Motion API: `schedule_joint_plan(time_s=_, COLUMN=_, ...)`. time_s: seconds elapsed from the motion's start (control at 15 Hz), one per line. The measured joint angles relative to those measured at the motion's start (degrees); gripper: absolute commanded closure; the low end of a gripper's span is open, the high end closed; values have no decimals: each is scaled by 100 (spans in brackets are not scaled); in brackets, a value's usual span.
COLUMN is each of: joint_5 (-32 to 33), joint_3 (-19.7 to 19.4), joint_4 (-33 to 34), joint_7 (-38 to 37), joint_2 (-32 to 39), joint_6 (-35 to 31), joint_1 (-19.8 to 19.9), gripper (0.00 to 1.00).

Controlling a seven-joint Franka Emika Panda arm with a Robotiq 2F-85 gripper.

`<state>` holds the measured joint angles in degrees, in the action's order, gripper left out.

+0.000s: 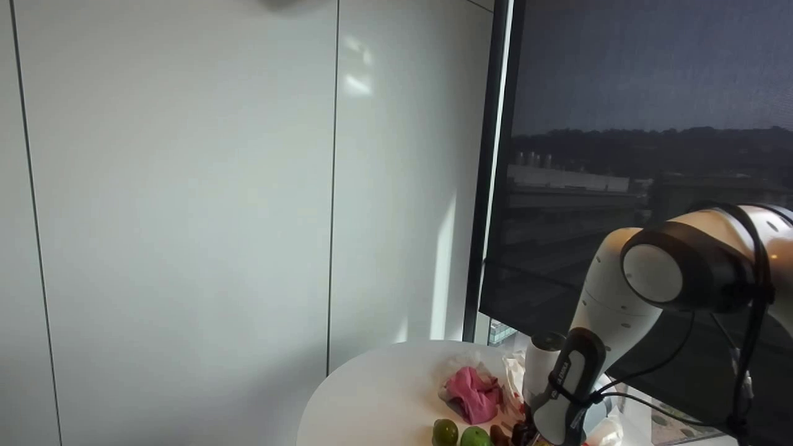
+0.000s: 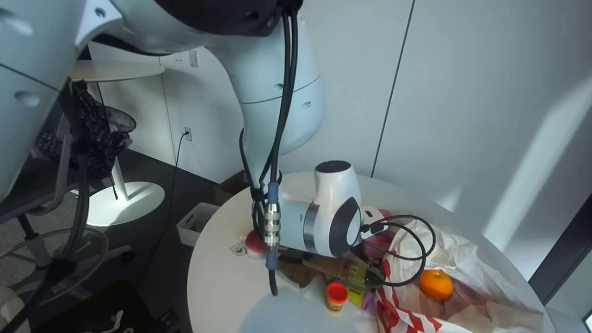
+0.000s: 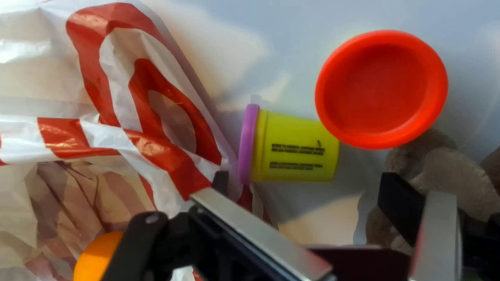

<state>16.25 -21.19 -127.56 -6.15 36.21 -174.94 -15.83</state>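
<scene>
My gripper (image 3: 306,191) is open and empty, pointing down over the table. Just ahead of its fingers in the wrist view lies a yellow tub (image 3: 295,146) with a purple lid, on its side. A tub with a red-orange lid (image 3: 381,89) stands upright beside it; it also shows in an exterior view (image 2: 336,296). The right finger overlaps a brown plush toy (image 3: 453,175). The left finger is over the edge of a red-and-white plastic bag (image 3: 172,156). A dark red surface (image 3: 359,263) shows between the fingers; I cannot tell what it is.
An orange (image 2: 436,284) lies on the crumpled bag (image 2: 467,259) on the round white table (image 2: 217,286). A pink cloth (image 1: 474,393) and green fruits (image 1: 476,437) lie nearby. A red-and-white round object (image 2: 255,245) sits near the arm. A white bin (image 2: 194,226) is on the floor.
</scene>
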Motion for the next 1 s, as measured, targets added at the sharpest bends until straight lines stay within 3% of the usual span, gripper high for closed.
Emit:
schedule_joint_plan(time_s=0.33, joint_5=-351, joint_3=-307, joint_4=378, joint_7=-212, joint_2=39, joint_6=89, joint_1=12, gripper=0)
schedule_joint_plan(time_s=0.6, joint_5=-693, joint_3=-466, joint_4=1022, joint_7=-571, joint_2=123, joint_6=805, joint_1=279, gripper=0)
schedule_joint_plan(time_s=1.0, joint_5=-697, joint_3=-534, joint_4=2127, joint_7=-1381, joint_2=956, joint_6=1211, joint_1=504, gripper=0)
